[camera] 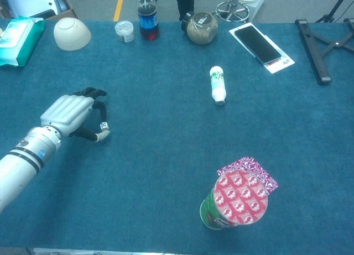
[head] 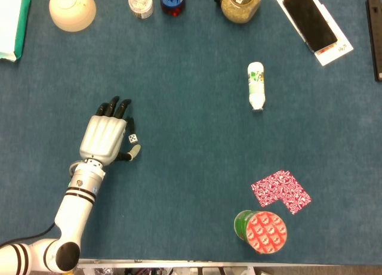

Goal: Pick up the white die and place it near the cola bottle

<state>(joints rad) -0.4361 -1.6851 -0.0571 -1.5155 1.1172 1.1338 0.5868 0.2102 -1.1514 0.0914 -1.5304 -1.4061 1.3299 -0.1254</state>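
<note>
Left hand cups the die, fingers curled, grip unclear; cola bottle stands far, beside a small jar.

A lab: blue-clothed test table, stool base, taped floor

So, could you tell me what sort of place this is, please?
Probably a robot lab's test table, not a home: a blue felt-like cover with unrelated props laid out, such as a die, cola bottle and phone, with a stool base on bare floor behind.
</note>
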